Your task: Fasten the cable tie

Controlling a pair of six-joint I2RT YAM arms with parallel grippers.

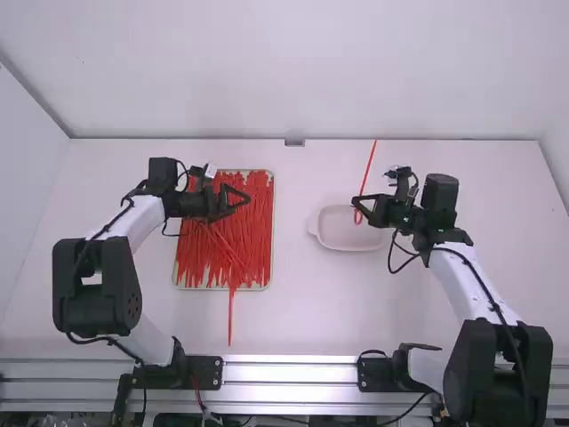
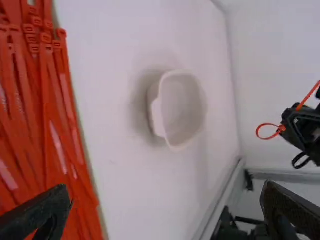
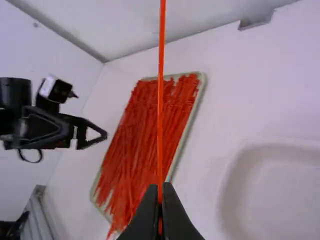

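A red cable tie (image 1: 366, 174), its end closed into a small loop (image 2: 267, 131), is pinched in my right gripper (image 1: 366, 212), which is shut on it above the far edge of the white bowl (image 1: 342, 229). In the right wrist view the tie's tail (image 3: 162, 100) runs straight away from the closed fingertips (image 3: 160, 197). My left gripper (image 1: 229, 197) hovers open over the tray (image 1: 269, 267) heaped with red cable ties (image 1: 227, 236), with nothing between its fingers (image 2: 42, 212).
One loose red tie (image 1: 230, 316) lies off the tray's front edge toward the arm bases. The bowl (image 2: 177, 110) sits between the two arms. A rail runs along the table's near edge; white walls close the back and sides.
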